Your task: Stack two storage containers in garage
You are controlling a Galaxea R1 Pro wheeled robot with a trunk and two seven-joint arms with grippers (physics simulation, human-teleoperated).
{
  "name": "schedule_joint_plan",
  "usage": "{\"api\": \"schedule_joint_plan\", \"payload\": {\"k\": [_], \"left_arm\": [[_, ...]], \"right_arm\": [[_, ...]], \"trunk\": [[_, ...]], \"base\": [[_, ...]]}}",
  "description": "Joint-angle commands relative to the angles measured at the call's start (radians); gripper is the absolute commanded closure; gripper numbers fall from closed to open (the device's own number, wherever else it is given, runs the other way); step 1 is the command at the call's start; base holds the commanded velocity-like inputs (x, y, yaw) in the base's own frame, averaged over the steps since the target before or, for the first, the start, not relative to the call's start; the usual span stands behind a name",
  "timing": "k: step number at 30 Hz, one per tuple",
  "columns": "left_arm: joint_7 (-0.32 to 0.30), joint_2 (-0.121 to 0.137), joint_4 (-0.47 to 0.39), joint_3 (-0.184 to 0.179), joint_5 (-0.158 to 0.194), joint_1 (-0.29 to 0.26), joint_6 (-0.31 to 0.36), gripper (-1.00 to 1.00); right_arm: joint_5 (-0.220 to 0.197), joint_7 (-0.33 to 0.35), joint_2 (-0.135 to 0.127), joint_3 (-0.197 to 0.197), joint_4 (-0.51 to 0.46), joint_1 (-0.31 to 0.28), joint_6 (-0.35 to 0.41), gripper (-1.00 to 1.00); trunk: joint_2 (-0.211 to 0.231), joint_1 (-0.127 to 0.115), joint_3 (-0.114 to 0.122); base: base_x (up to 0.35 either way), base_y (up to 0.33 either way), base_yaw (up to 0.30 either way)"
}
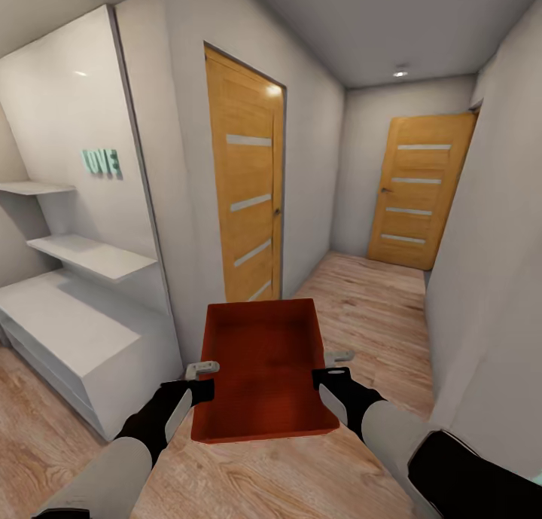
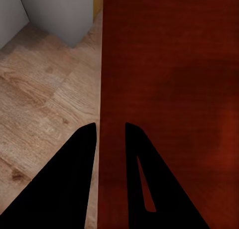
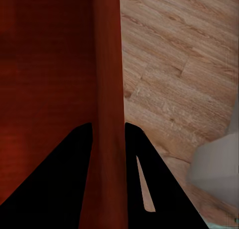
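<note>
In the left wrist view, the left gripper (image 2: pixel 110 127) has its two dark fingers (image 2: pixel 74 174) set on either side of the left wall of the storage container (image 2: pixel 169 89), one finger over the wood floor (image 2: pixel 45 99) outside the bin and the other over the red inner bottom. The wall runs straight down the narrow gap between them, so the fingers are clamped on it. The right wrist view gives the mirror of this: the right gripper (image 3: pixel 108 125) straddles the container's right wall (image 3: pixel 107 64), one finger over the red inside, the other over the plank floor (image 3: pixel 174 69), closed tight on the wall.

From the head view, both grippers, left (image 1: pixel 202 370) and right (image 1: pixel 331 367), grip the orange-red container (image 1: pixel 263 368) at about the middle of its long side walls, holding it level and clear of the floor in front of the robot, its open top upward and nothing inside it.

Beyond the container a narrow hallway with light wood planks (image 1: pixel 361 300) leads on. A wooden door (image 1: pixel 247 187) with pale horizontal strips stands closed in the left wall, and a second like door (image 1: pixel 418 191) stands open at the far end. At the left is a white shelf unit (image 1: pixel 68 308) with "LOVE" letters (image 1: pixel 101 162) on its back panel.
</note>
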Motion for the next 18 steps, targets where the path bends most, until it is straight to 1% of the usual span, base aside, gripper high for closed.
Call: {"api": "schedule_joint_plan", "payload": {"k": [1,12,14,18], "left_arm": [[0.051,0.000,0.001,0.013,-0.016,0.000,0.007,1.00],[0.051,0.001,0.000,0.013,-0.016,0.000,0.007,1.00],[0.051,0.001,0.000,0.013,-0.016,0.000,0.007,1.00],[0.051,0.001,0.000,0.013,-0.016,0.000,0.007,1.00]], "right_arm": [[0.004,-0.004,0.000,0.005,-0.008,0.000,0.002,1.00],[0.004,-0.004,0.000,0.005,-0.008,0.000,0.002,1.00],[0.004,-0.005,0.001,0.005,-0.008,0.000,0.002,1.00],[0.004,-0.006,0.001,0.005,-0.008,0.000,0.002,1.00]], "trunk": [[-0.001,0.001,0.000],[-0.001,0.001,0.000],[-0.001,0.001,0.000],[-0.001,0.001,0.000]], "base": [[0.326,0.000,-0.002],[0.326,0.000,-0.001],[0.326,0.000,-0.104],[0.326,0.000,-0.214]]}}
